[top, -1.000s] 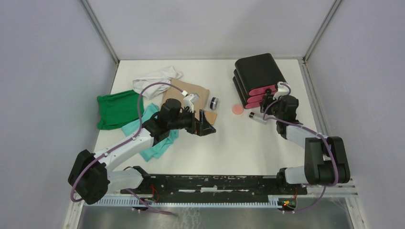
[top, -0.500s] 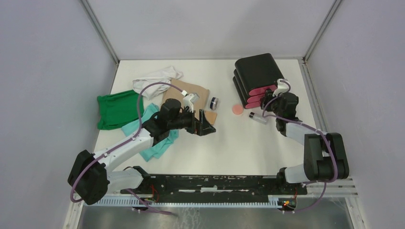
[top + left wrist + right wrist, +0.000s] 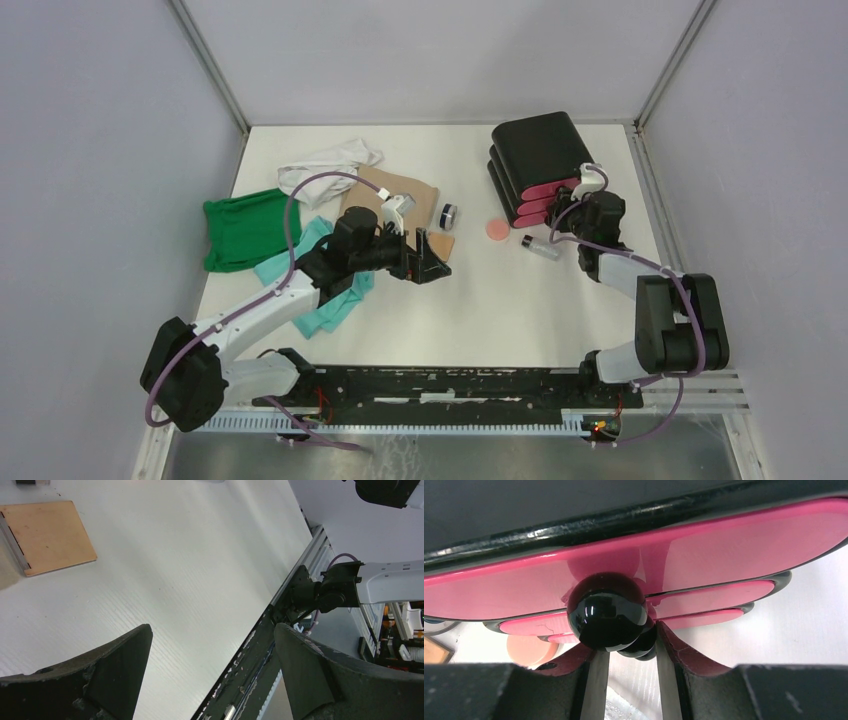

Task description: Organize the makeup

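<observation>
the makeup lies scattered across the middle of a white table (image 3: 520,300). a salmon-pink round puff (image 3: 495,229) sits flat just in front of a black box with pink drawers (image 3: 540,150). a clear black-capped vial (image 3: 539,246) lies on its side just right of the puff. a small dark round jar (image 3: 448,215) stands further left, beside a tan square pad (image 3: 437,244) lying flat. no egg-shaped sponge can be made out in these views.

the right gripper (image 3: 631,672) is pushed up against the drawer fronts. its wrist view shows a glossy black knob (image 3: 607,611) on the uppermost pink drawer (image 3: 724,555), with the 2 fingers standing close on either side of a lower knob behind it. whether the pads press that knob or only flank it cannot be told, and which drawer it belongs to is unclear.

the left gripper (image 3: 212,670) hangs above bare table with its fingers spread wide apart and nothing between them; the tan pad shows at the upper left of its view.

the likely risk is the round, shiny knob slipping out of a loose pinch when pulled. a pull that is too firm could also drag the whole light box forward into the puff and vial lying just before it.

behind the left arm lie green (image 3: 245,230), teal (image 3: 330,300), white (image 3: 325,162) and tan (image 3: 395,190) cloths.
</observation>
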